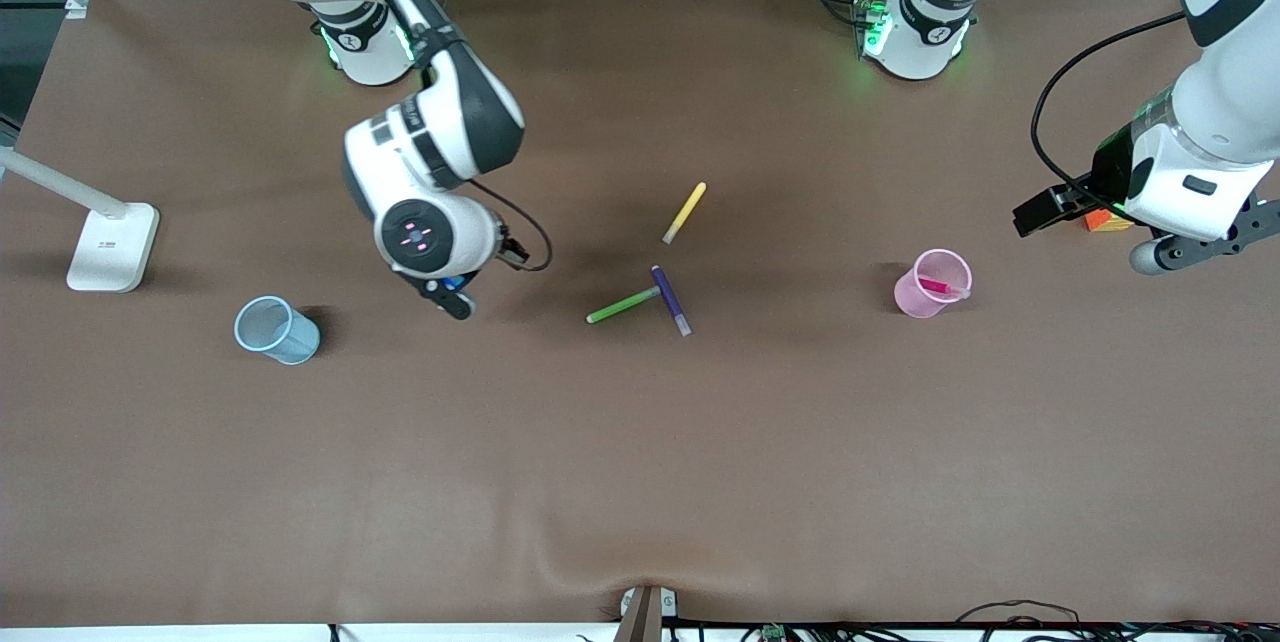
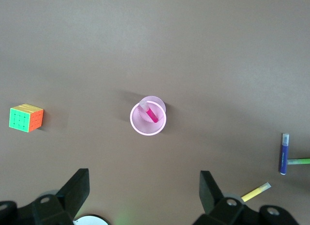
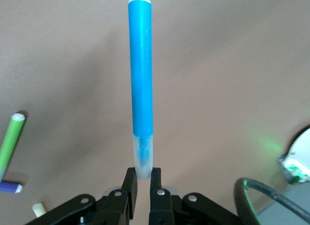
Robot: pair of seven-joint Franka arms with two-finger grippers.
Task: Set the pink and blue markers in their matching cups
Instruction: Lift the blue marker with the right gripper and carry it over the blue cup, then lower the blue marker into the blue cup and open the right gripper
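While the left pincer (image 2: 144, 193) gapes empty, the right pincer (image 3: 141, 186) clamps the blue marker (image 3: 140, 79) (pale cap end), barrel pointing straight out.

My right arm comes from its base and bends down over the table. My right gripper (image 1: 452, 297) points down at the table, up in the air. Its two fingers (image 3: 130, 193) are squeezed tight on the pale end of the blue marker (image 3: 141, 84), which sticks straight out from between them. My left arm waits at its own end of the table, held up high. My left gripper (image 2: 145, 193) also faces down at the table. Its two fingers (image 2: 77, 186) are spread wide apart, with nothing between them. Green lights glow on both of my arms near the bases.
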